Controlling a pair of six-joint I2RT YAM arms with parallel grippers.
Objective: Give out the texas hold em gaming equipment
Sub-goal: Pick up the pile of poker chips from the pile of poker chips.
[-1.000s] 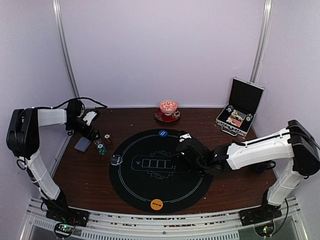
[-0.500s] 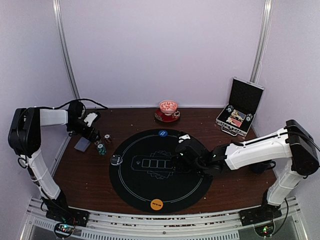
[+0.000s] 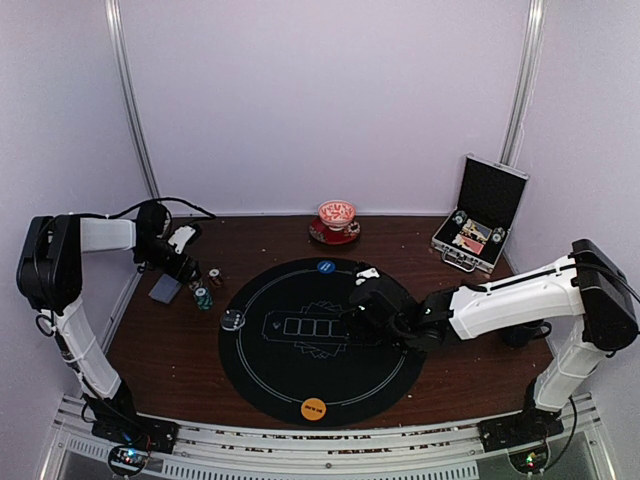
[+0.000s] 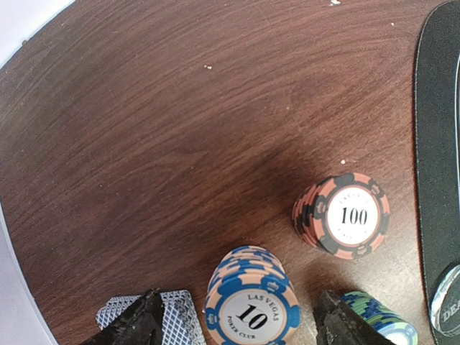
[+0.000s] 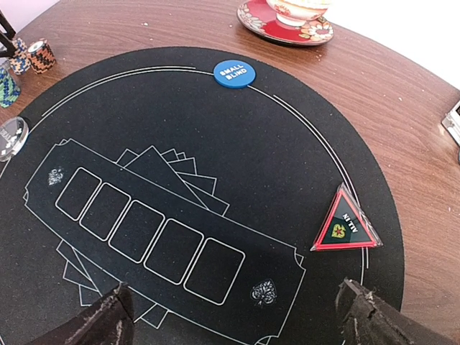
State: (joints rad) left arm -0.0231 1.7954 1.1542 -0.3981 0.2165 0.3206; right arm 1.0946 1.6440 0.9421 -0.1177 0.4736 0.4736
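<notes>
My left gripper (image 4: 237, 327) is open and straddles a stack of blue-and-peach "10" chips (image 4: 251, 302), with a gap on each side. Grey-blue-backed cards (image 4: 176, 320) lie under its left finger. A red-and-black "100" stack (image 4: 345, 215) and a teal stack (image 4: 381, 320) stand close by. From above, that gripper (image 3: 185, 268) is at the table's left by the cards (image 3: 164, 289). A clear disc (image 3: 232, 320), a blue disc (image 3: 325, 266) and an orange disc (image 3: 314, 408) lie on the black mat (image 3: 300, 370). My right gripper (image 5: 241, 323) hangs open and empty over the mat.
A red-edged triangular "all in" marker (image 5: 345, 226) lies on the mat's right side. A cup on a red saucer (image 3: 336, 222) stands at the back. The open silver-edged case (image 3: 480, 215) sits at the back right. The left wall is close to the left arm.
The left jaws have narrowed around the blue chip stack. The right gripper has stayed still over the mat.
</notes>
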